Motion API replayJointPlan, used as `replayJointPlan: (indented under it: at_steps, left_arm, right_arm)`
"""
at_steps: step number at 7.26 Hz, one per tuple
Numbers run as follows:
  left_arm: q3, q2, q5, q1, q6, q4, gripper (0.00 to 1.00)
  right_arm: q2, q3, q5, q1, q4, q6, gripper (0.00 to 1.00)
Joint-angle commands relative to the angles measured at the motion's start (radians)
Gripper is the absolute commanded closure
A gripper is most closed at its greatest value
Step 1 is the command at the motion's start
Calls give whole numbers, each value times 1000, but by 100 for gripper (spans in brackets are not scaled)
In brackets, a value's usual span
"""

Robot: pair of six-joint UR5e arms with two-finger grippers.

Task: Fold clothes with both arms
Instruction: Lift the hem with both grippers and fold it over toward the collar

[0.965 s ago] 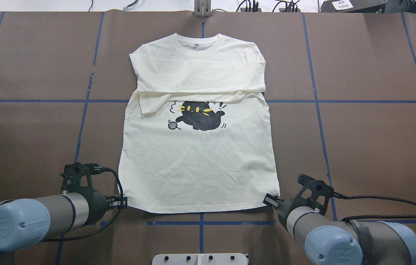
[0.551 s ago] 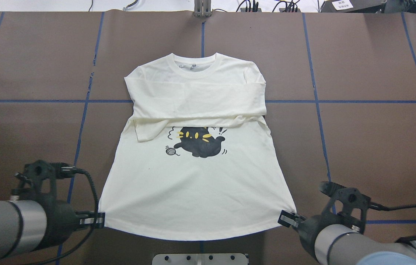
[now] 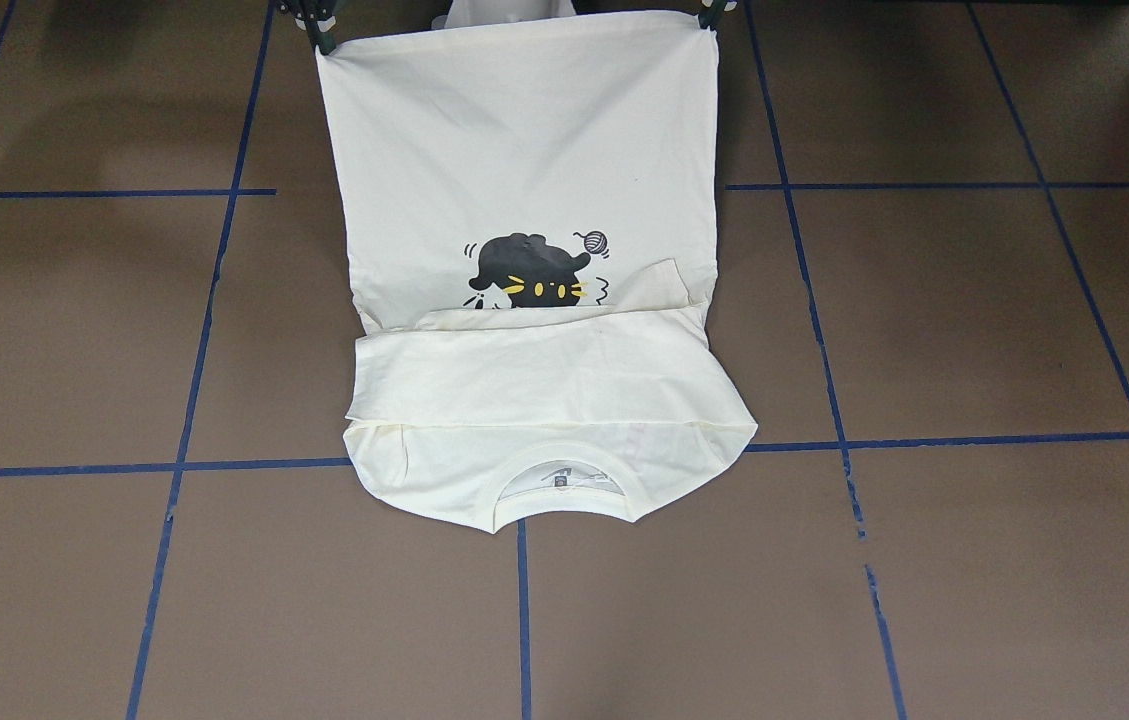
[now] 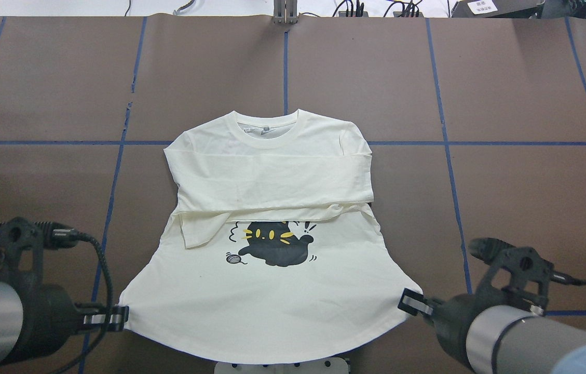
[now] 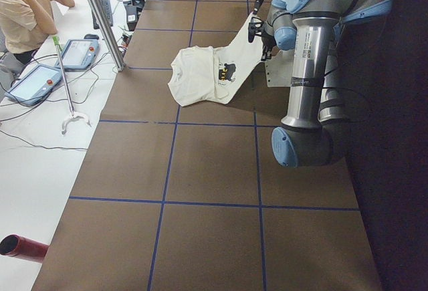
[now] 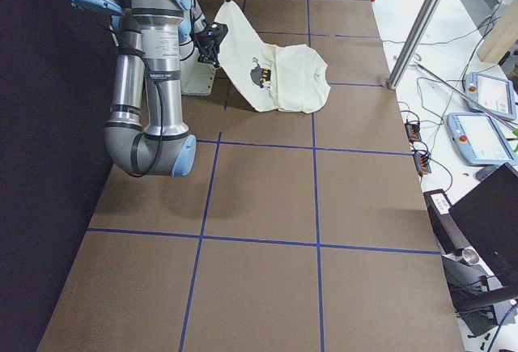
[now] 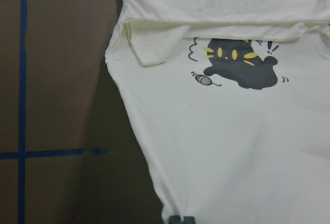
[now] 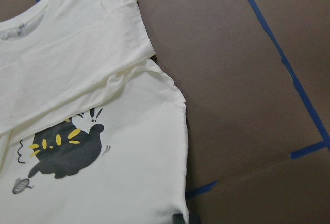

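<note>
Left gripper [image 4: 117,316] and right gripper [image 4: 411,303] are each closed, it seems, on a hem corner of the T-shirt [image 4: 272,296]; the hem is held raised, the collar end laid straight ahead on the table [image 4: 521,93].

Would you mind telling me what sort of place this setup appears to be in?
Probably a robotics lab or data-collection cell: a table gridded with blue tape, teach pendants lying beside it, and the left gripper and right gripper each holding a hem corner of a T-shirt.
</note>
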Motion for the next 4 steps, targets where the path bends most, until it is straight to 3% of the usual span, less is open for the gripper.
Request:
replayJointPlan:
  at_steps: [1,2,4]
  left_arm:
    - [145,-147,-22,-192,206,20,100]
    - [255,-234,-51,-278,254,20,100]
    - [447,-332,-51,-386,362,5,100]
  right_arm:
    - [157,-186,167,279,4,-120,100]
    - [197,-258,227,382,15,-205,100]
    - [263,-425,233,465,83,-234,100]
